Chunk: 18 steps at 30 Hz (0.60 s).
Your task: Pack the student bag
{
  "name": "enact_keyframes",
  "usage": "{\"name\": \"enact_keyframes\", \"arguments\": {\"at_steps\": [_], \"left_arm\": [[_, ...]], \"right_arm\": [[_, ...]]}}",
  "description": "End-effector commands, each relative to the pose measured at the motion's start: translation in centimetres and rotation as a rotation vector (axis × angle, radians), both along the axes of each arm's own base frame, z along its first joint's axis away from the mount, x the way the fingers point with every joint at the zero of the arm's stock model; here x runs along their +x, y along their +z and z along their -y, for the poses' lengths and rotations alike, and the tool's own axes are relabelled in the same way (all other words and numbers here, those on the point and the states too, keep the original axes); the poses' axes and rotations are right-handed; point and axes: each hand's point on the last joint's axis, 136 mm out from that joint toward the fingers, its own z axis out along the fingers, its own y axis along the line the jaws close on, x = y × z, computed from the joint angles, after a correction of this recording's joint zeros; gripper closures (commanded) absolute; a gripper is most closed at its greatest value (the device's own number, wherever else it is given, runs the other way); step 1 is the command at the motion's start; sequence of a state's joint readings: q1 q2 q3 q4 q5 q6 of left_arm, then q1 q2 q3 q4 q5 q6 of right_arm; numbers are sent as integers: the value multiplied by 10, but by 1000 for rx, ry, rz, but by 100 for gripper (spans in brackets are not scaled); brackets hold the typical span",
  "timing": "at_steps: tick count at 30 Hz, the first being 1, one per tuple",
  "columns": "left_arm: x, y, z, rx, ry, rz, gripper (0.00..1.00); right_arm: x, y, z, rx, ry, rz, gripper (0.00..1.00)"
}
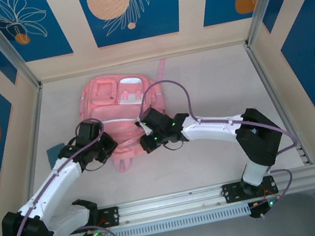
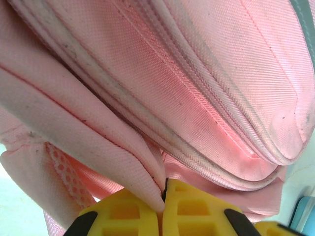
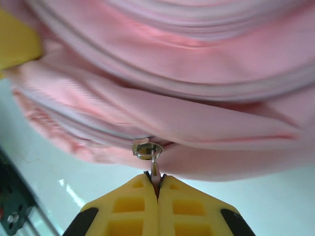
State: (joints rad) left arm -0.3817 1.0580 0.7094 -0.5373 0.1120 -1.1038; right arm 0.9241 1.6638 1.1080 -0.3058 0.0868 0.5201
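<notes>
The student bag (image 1: 123, 102) lies flat on the surface (image 1: 225, 155), toward the far edge and left of the middle, with its near end facing the arms. On the left side of that end, the left gripper (image 2: 164, 196) is clenched on a fold of the bag's pink fabric beside the zip seam. Its job is probably to anchor the bag, so it should hold firm and draw slightly against the zip's travel to pull the seam taut rather than let it bunch. Just to its right, the right gripper (image 3: 157, 183) is pinched tight on the small metal zip pull (image 3: 155, 168), which hangs from the slider (image 3: 146, 149). The step in hand looks like running the zip to open the bag. The pull should follow the seam line instead of lifting off it. It should also go slowly, so the thin tab does not slip free and no cloth jams the slider.
</notes>
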Motion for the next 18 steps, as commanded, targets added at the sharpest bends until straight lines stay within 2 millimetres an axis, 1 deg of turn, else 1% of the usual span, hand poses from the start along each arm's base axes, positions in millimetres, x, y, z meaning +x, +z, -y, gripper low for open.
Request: {"name": "enact_keyframes", "arguments": {"at_steps": [1, 3, 6, 11, 14, 15, 18], "left_arm": [[14, 16, -3, 37, -27, 71, 98], [16, 18, 5, 10, -61, 72, 99], [22, 18, 11, 2, -85, 76, 99], [37, 17, 19, 13, -124, 74, 100], [45, 13, 23, 21, -148, 74, 100], [48, 12, 25, 23, -160, 76, 100], [54, 9, 29, 41, -197, 76, 100]], "right_arm": [[14, -19, 60, -174, -180, -34, 100], [20, -20, 79, -213, -258, -43, 100], [18, -23, 98, -227, -341, -56, 100], [4, -37, 115, -209, -408, -88, 100], [0, -39, 116, -201, -404, -100, 100], [0, -37, 113, -188, -388, -100, 100], [-2, -29, 93, -126, -311, -90, 100]]}}
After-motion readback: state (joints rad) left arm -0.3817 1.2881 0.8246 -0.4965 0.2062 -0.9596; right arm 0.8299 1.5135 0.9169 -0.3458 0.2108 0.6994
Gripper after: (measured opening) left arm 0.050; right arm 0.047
